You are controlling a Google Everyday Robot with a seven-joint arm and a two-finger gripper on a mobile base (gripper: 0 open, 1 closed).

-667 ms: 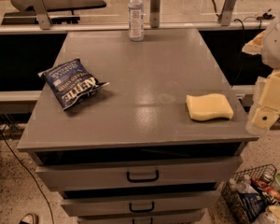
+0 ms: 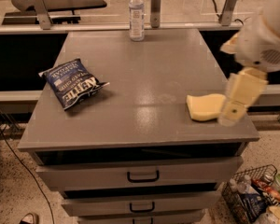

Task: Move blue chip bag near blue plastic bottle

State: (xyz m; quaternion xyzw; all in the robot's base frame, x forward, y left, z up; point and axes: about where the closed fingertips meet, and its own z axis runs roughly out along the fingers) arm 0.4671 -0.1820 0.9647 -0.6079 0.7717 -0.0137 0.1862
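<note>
The blue chip bag [image 2: 72, 84] lies flat on the left part of the grey cabinet top [image 2: 149, 64], white lettering up. The blue plastic bottle [image 2: 136, 14] stands upright at the far edge, near the middle, well apart from the bag. My gripper [image 2: 231, 113] hangs on the cream arm at the right edge of the top, far from the bag, well above the level of the yellow sponge.
A yellow sponge [image 2: 204, 107] lies at the front right, its right end behind my arm. Drawers with dark handles [image 2: 143, 176] are below the top. A wire basket of items [image 2: 252, 197] sits on the floor at the lower right. A glass partition runs behind the bottle.
My arm has moved left, in over the table's right edge, and now overlaps the sponge's right end. The bag, bottle and sponge have not moved.
</note>
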